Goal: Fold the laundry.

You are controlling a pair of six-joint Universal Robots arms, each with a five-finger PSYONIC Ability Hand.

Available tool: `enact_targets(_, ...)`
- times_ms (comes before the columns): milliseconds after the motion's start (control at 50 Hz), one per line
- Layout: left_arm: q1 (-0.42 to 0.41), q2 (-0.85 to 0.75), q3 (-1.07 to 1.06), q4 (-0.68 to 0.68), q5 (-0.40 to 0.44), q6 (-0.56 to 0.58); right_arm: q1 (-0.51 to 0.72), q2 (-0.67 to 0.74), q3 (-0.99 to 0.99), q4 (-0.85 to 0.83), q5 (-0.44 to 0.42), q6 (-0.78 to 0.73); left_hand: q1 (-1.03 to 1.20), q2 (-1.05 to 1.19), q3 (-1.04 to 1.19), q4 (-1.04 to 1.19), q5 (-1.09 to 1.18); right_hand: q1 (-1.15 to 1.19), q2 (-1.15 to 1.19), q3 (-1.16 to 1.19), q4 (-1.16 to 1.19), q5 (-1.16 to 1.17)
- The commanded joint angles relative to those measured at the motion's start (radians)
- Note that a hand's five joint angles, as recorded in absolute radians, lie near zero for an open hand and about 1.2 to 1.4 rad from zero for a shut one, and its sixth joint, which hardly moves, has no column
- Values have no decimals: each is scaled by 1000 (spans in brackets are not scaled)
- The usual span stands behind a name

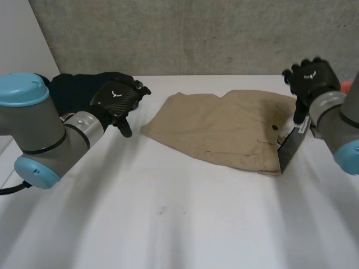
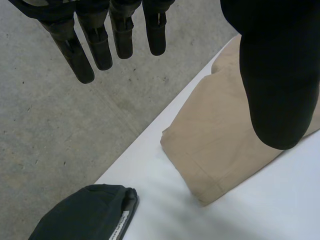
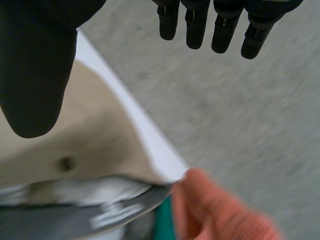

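Khaki shorts [image 1: 224, 126] lie folded on the white table [image 1: 168, 213], right of the middle, with a dark grey flap [image 1: 291, 147] sticking out at their right end. My left hand [image 1: 116, 98] hovers open just off the shorts' left end, touching nothing. In the left wrist view its fingers [image 2: 100, 40] are straight and its thumb [image 2: 280, 75] hangs over the shorts [image 2: 220, 150]. My right hand [image 1: 311, 75] hangs open above the shorts' right end. In its own view the fingers [image 3: 215, 25] are spread and empty above the shorts [image 3: 85, 135].
A dark garment [image 1: 78, 89] lies heaped at the back left of the table, behind my left hand, seen too as a dark garment [image 2: 85, 215] below the palm. An orange cloth [image 3: 220, 210] lies past the shorts' right end. A concrete wall [image 1: 196, 33] stands behind the table.
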Motion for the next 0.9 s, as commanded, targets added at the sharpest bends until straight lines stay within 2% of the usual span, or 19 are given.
enact_targets(20, -14, 1, -6, 1, 0, -1, 4, -15, 71, 182, -31, 110, -5, 1, -1, 4, 15, -52, -36, -37, -35, -45)
enact_targets(220, -20, -1, -20, 1, -2, -7, 21, 151, 119, 90, -57, 122, -5, 1, -1, 4, 15, -39, -23, -24, -22, -32)
enact_targets(400, -14, -1, -24, 1, 0, -66, 24, 218, 117, -57, -69, 118, -2, 4, 2, 7, 18, 275, 291, 290, 292, 282)
enact_targets(420, -14, -1, -24, 1, -2, -73, 26, 224, 117, -60, -71, 115, -2, 4, 2, 7, 18, 351, 367, 366, 368, 358)
enact_targets(480, -14, 1, -26, 1, -2, -99, 27, 235, 110, -62, -72, 119, -2, 4, 2, 7, 18, 1016, 1032, 1031, 1033, 1023)
enact_targets(500, -14, 1, -26, 1, -2, -105, 32, 229, 107, -65, -72, 121, 1, 7, 5, 10, 21, 1168, 1185, 1183, 1186, 1175)
enact_targets(540, -16, 1, -27, 1, -3, -126, 38, 220, 99, -66, -74, 124, 1, 7, 5, 10, 21, 1170, 1186, 1185, 1187, 1177)
enact_targets(640, -20, 1, -37, 1, -23, -175, 84, 110, 94, -55, -72, 122, 4, 10, 8, 13, 24, 1170, 1186, 1185, 1187, 1177)
enact_targets(740, -32, -1, -55, -2, -98, -243, 151, -88, 93, -49, -81, 124, 1, 7, 5, 10, 21, 1170, 1186, 1185, 1187, 1177)
enact_targets(820, -55, -25, -52, -2, -135, -298, 209, -165, 104, 0, -112, 124, -7, -2, -4, 1, 13, 1170, 1186, 1185, 1187, 1177)
enact_targets(900, -74, -73, -40, -4, -135, -335, 272, -242, 107, 60, -131, 128, -11, -5, -7, -2, 10, 1170, 1186, 1185, 1187, 1177)
